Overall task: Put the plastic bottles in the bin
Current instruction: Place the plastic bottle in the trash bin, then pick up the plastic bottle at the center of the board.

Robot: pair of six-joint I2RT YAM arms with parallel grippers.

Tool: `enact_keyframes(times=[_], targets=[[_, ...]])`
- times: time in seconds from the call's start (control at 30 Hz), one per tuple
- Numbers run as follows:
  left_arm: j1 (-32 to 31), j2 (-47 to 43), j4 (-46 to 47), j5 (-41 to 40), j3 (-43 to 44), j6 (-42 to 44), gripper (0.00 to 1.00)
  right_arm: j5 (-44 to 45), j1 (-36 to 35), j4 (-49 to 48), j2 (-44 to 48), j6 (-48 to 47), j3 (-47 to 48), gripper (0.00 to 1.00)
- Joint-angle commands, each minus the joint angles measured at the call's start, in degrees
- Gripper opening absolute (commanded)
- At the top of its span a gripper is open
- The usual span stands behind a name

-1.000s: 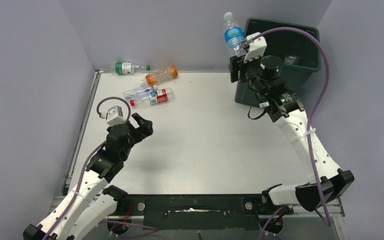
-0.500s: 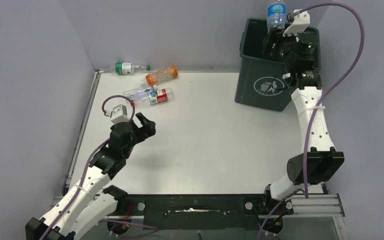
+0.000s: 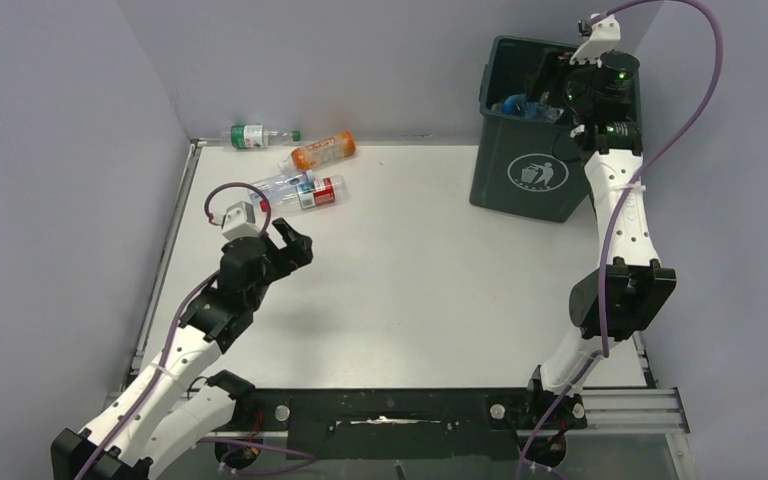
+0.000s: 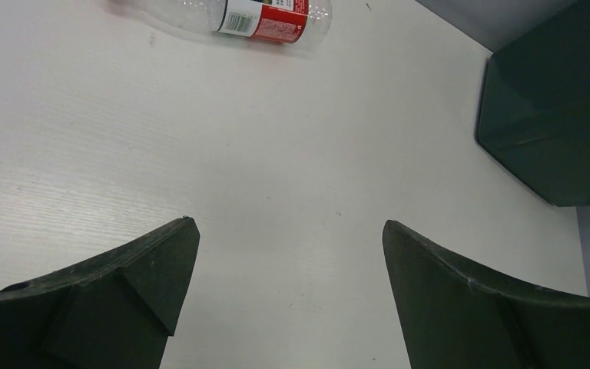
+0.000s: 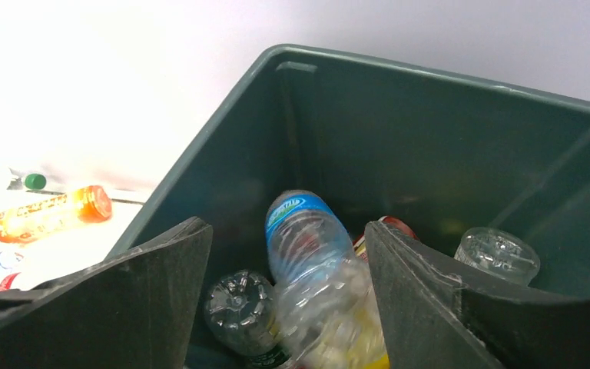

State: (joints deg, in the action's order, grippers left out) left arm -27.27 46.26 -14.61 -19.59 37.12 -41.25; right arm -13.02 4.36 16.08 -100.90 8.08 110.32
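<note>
Jaws apart on both arms, sorting partly done

Right pincer point(image 5: 286, 225) stands wide above the bin point(image 3: 525, 175) at 1 o'clock, a blue-label bottle point(image 5: 303, 231) lying below its jaws among others inside. Left pincer point(image 3: 290, 245) hangs wide and empty over the surface point(image 3: 430, 270); red-label bottle point(image 3: 315, 193), orange bottle point(image 3: 323, 151) and green-label bottle point(image 3: 252, 136) lie at 11 o'clock.

One overhead, two wrist; common bin point(image 3: 525, 185)

A white litter-person symbol point(image 3: 530, 175) stands on the bin point(image 3: 505, 135) front.
</note>
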Motion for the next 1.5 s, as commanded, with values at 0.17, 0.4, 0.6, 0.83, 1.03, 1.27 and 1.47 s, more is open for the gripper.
enact_keyframes(times=[0.17,0.4,0.6,0.83,1.03,1.27,1.47], targets=[[0.4,1.8,4.3,-1.1,4.0,1.9,0.92,-3.4,0.3,-1.7,5.3,1.1,0.2,0.80],[2.0,9.1,6.7,-2.0,8.8,5.0,0.96,-4.4,-3.0,-1.2,12.0,1.2,-4.2,0.89],[9.6,19.7,8.1,3.8,15.2,9.3,0.98,-2.1,-12.6,1.5,18.0,-1.7,-11.1,0.99],[13.9,34.9,11.9,3.8,22.2,16.4,0.98,-1.4,-18.8,-1.8,25.8,1.9,-26.2,0.98],[15.7,45.2,15.8,2.1,29.7,20.8,0.97,-1.5,-24.1,-3.1,28.1,3.6,-34.3,0.98],[16.0,52.8,28.0,9.4,33.8,29.1,0.96,1.4,-29.2,-2.1,29.2,2.8,-39.9,0.98],[16.0,60.3,31.1,13.1,35.9,33.7,0.95,2.7,-32.1,-2.3,31.5,3.9,-45.4,0.98]])
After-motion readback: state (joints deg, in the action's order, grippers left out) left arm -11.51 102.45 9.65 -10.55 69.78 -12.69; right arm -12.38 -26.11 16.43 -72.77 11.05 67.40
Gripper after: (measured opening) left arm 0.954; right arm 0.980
